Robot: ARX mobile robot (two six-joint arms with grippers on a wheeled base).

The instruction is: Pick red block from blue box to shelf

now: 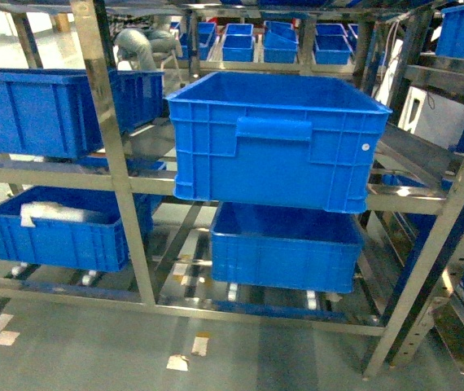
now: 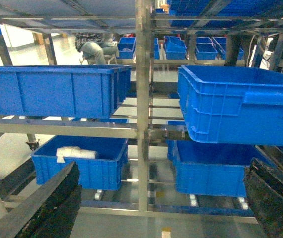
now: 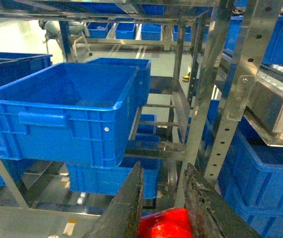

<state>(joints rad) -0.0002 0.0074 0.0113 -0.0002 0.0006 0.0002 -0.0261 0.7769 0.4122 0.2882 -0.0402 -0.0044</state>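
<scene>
The red block (image 3: pixel 166 224) shows only in the right wrist view, pinched low between the two dark fingers of my right gripper (image 3: pixel 164 171), which is shut on it. Ahead of it rises the shelf (image 3: pixel 208 89), its steel uprights and rails carrying dark blue crates. In the left wrist view my left gripper (image 2: pixel 164 166) stands open, its fingers far apart at the bottom corners with nothing between them, facing the shelf (image 2: pixel 142 74). The head view shows the shelf (image 1: pixel 106 122) but neither gripper. No blue box is in view other than the crates on the shelf.
A large dark blue crate (image 1: pixel 277 138) juts out over the front rail of the middle tier. Another crate (image 1: pixel 285 244) sits below it. Left of the upright are a crate (image 1: pixel 45 110) and a lower one holding a white bag (image 1: pixel 57 224). Grey floor lies in front.
</scene>
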